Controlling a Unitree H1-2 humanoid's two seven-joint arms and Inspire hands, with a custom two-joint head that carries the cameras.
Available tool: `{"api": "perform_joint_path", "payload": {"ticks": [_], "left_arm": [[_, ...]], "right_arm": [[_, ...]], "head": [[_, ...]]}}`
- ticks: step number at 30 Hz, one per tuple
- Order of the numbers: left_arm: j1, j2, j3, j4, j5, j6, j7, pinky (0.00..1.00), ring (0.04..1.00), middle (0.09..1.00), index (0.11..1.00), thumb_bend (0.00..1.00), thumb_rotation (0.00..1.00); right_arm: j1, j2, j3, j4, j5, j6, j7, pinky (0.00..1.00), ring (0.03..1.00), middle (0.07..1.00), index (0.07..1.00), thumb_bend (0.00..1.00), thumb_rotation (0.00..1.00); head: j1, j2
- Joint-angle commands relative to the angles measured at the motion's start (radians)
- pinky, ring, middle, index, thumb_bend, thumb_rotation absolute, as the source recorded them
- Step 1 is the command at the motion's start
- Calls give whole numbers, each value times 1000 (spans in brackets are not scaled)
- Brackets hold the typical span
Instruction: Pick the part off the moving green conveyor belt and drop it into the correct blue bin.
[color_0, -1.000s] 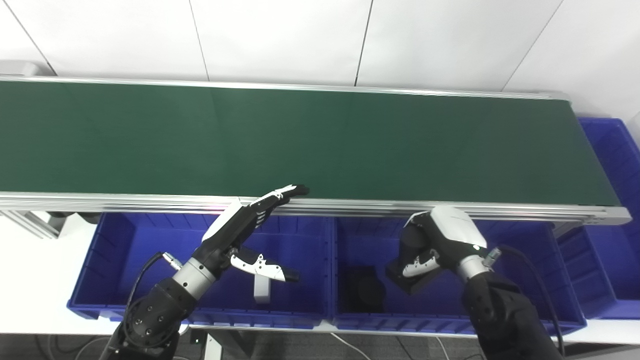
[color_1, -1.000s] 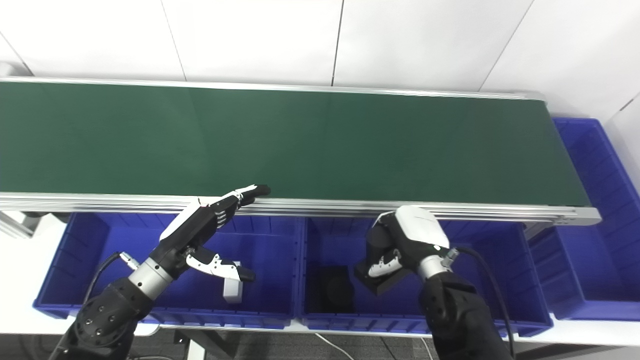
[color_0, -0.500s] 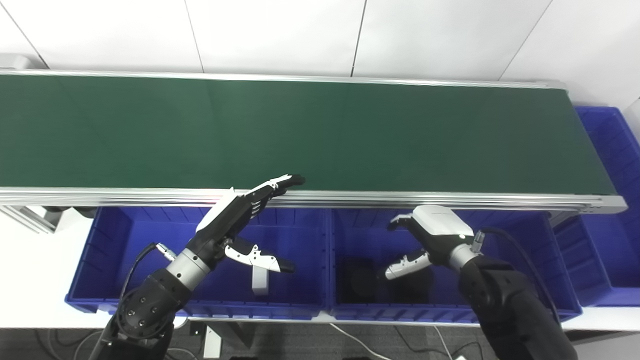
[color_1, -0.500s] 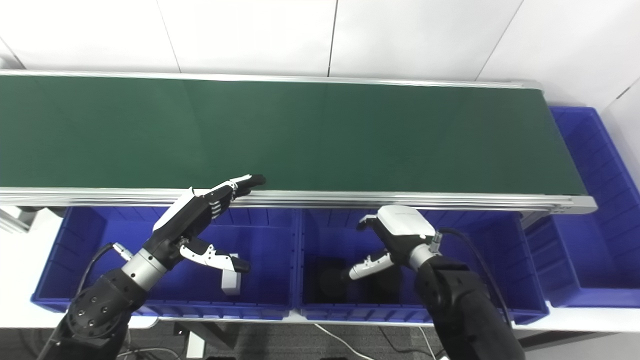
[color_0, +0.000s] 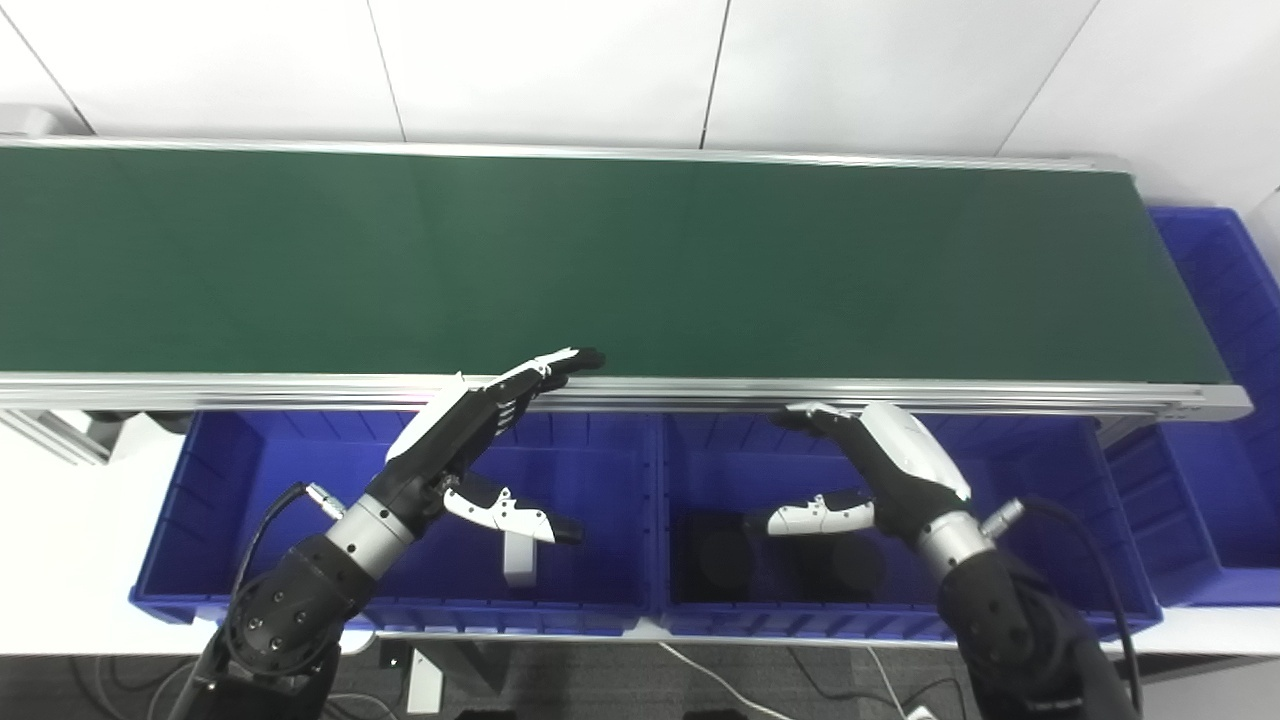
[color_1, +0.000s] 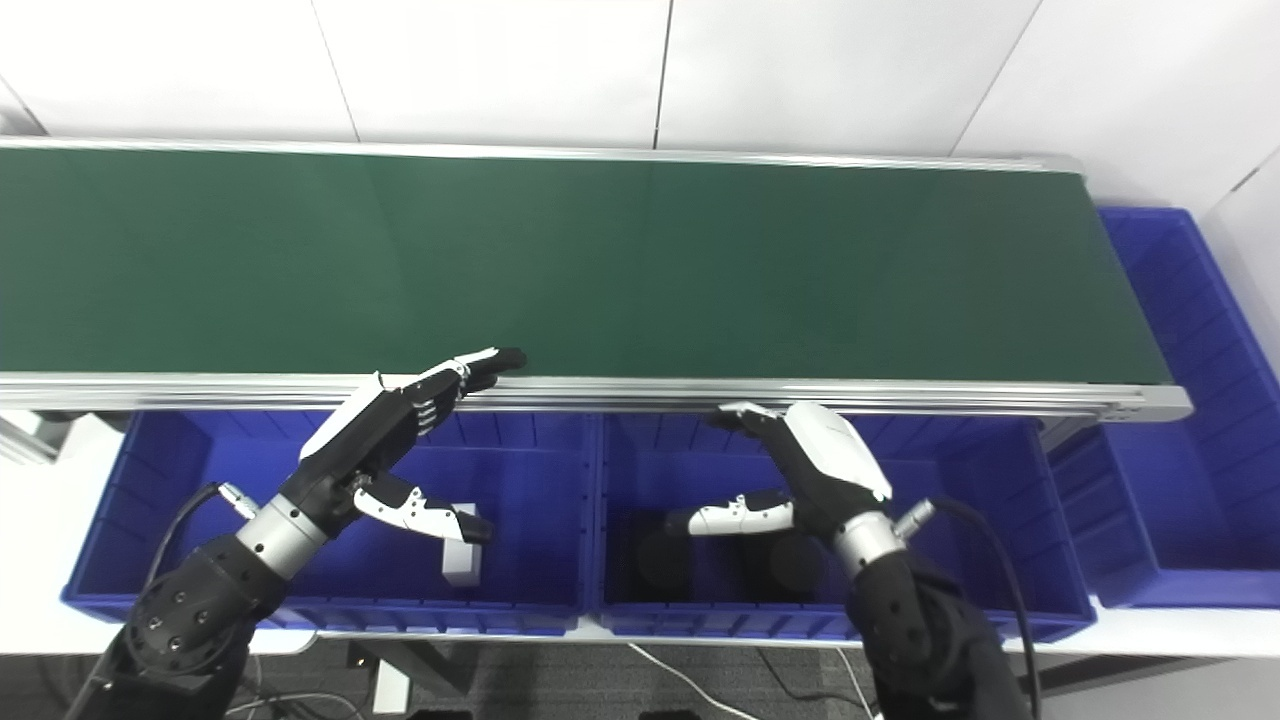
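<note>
Right hand (color_0: 880, 470) hangs spread and empty over the middle blue bin (color_0: 1010, 470), fingertips up near the conveyor's near rail. Below it, dark parts (color_0: 790, 568) lie on that bin's floor, hard to separate against the shadow. Left hand (color_0: 470, 440) is spread too, holding nothing, fingertips resting on the near edge of the green belt (color_0: 640, 270) above the left bin (color_0: 240, 490), where a white part (color_0: 518, 560) stands. No part shows on the belt, so neither hand has a target; both sit at the near rail, the left closer to it.
</note>
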Motion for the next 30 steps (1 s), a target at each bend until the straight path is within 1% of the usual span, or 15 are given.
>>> {"api": "perform_joint_path", "payload": {"ticks": [1,4,9,13,14,17,20,23,24,25,26,27,28,29,30], "left_arm": [[-11,13,10,-37,-10,-18,0,939,947,932,871,917,198],[-9,14,10,-37,-11,-19,0,940,947,932,871,917,203],[-5,15,9,-49,-2,0,4,939,952,935,876,922,216],[2,16,8,-66,11,19,8,949,956,938,881,921,216],[3,17,8,-69,18,21,10,946,953,938,883,921,221],[4,14,6,-69,31,18,11,939,948,937,886,919,227],[10,8,4,-70,31,31,12,953,956,940,885,918,219],[18,4,4,-69,36,31,16,954,957,941,886,915,212],[23,3,3,-67,39,28,17,953,956,941,887,914,211],[26,3,3,-65,40,26,18,951,955,944,892,914,208],[30,1,4,-62,44,22,20,950,955,945,894,914,207],[33,0,4,-60,47,19,21,949,957,946,897,915,213],[38,-2,4,-53,47,7,22,948,957,947,899,913,213],[40,-3,4,-48,46,-1,23,948,958,947,901,912,213],[43,-5,5,-41,38,-9,21,952,960,949,902,910,203]], "right_arm": [[-6,-8,-23,-7,70,-96,-51,714,813,829,814,919,527],[0,-7,-34,13,166,-139,-58,727,808,827,837,924,499],[2,-17,-31,35,238,-172,-60,756,828,837,894,969,508],[7,-13,-35,39,293,-174,-54,809,856,856,923,995,503],[8,-12,-35,39,304,-175,-54,824,863,863,929,995,490],[7,-6,-36,45,345,-176,-53,865,878,877,948,996,446],[10,3,-29,52,357,-176,-60,877,885,881,955,1000,450],[15,6,-23,57,358,-181,-64,886,897,887,964,1000,446],[19,8,-21,61,357,-189,-66,889,899,888,965,1000,442],[22,9,-19,64,357,-196,-69,888,900,887,964,1000,435],[26,9,-16,66,354,-202,-70,888,900,887,964,1000,432],[29,10,-14,68,353,-207,-72,875,897,889,964,1000,428],[34,9,-11,71,347,-213,-75,868,896,890,966,1000,440],[37,9,-9,73,343,-219,-77,862,895,891,968,1000,451],[41,8,-5,75,331,-225,-83,845,889,891,968,1000,464]], "head": [[1,0],[15,2],[33,2],[80,-4],[103,-7],[118,-12],[141,-38],[146,-48],[157,-82],[157,-82],[163,-108],[163,-108],[170,-130],[170,-130],[174,-144]]}}
